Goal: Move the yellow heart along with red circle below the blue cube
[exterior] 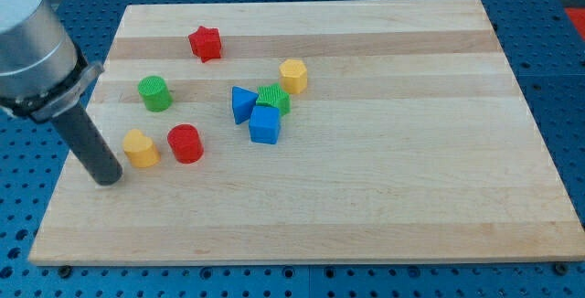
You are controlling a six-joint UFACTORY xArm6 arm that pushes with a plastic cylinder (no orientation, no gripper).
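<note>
1. Starting at the view's left: our tip (108, 179) is sitting on the wooden board (366, 216) just left of the yellow heart (141, 148), slightly lower than it. No pincer on this rig, so nothing's opening, closing or holding anything; it's just a bare rod.
2. The yellow heart is lying just beside the red circle (186, 143), not quite touching. The pair is lined up left to right, so its long axis is running across the view, pointing roughly at the bare spot below the blue cube (264, 124).
3. We're guessing the good move is pushing rightward through the heart's middle so it's shoving the red circle ahead of it. Off-centre contact and the circle is probably rolling out sideways, so go slow and re-centre if they're splitting.
4. Which way the heart's point is facing is too small to call.
5. Further right, the blue cube is touching a blue triangle (242, 103) and a green block (272, 99); we're wanting to stay below that cluster and not bump it.
</note>
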